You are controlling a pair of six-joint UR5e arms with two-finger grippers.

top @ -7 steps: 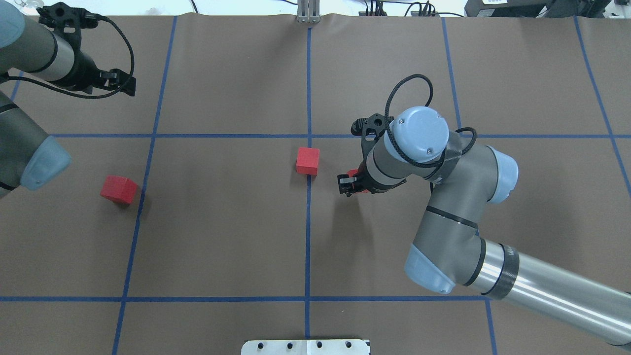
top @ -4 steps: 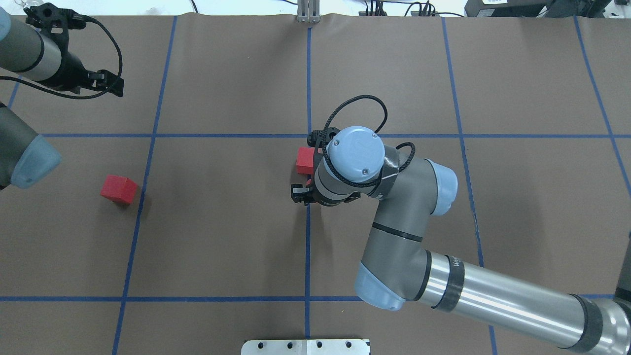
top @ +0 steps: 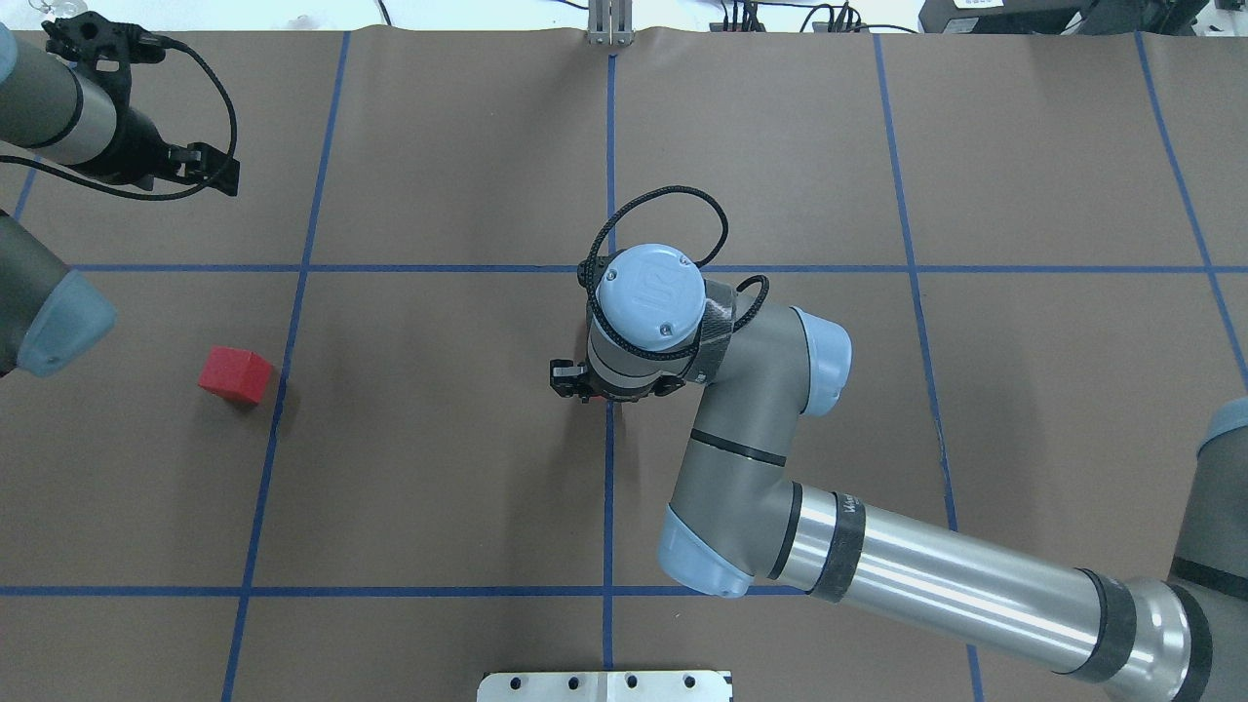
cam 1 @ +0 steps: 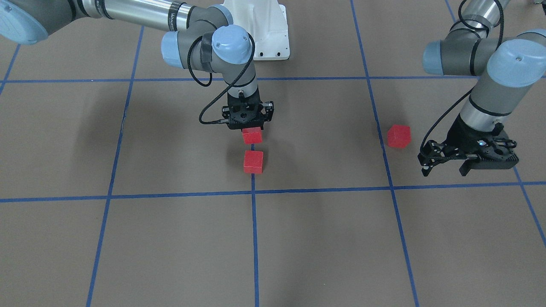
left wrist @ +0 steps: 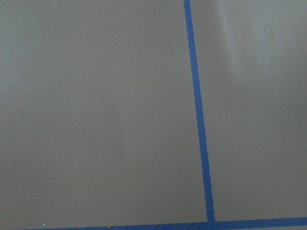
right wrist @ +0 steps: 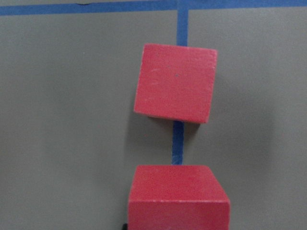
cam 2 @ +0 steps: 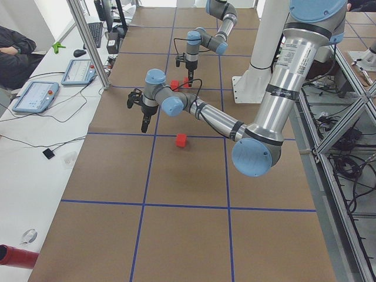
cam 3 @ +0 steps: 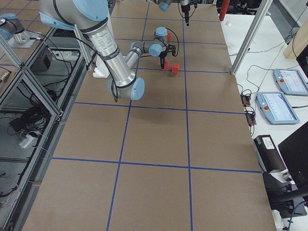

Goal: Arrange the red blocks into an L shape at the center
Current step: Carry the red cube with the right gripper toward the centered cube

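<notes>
Gripping one of the three red blocks, the right hand points straight down at the brown desk, its fingers closed on the sides of the held block. Whether that cube's underside touches the desk cannot be told.

In the front-facing view a second block lies on the desk at 6 o'clock from the held one. It is near the held block with a gap between them, and it sits on the blue tape line that runs up the middle. The right wrist camera shows this second block turned slightly askew to the tape, while the held block is squarer to it. The center, where two tape lines cross, is just beyond at 6 o'clock from the second block.

The third block rests alone at 3 o'clock from the pair, well apart and just beside another tape line. At about 4 o'clock from it the second of the two hands, the left hand, hangs above the desk with its two fingers spread, holding nothing.
</notes>
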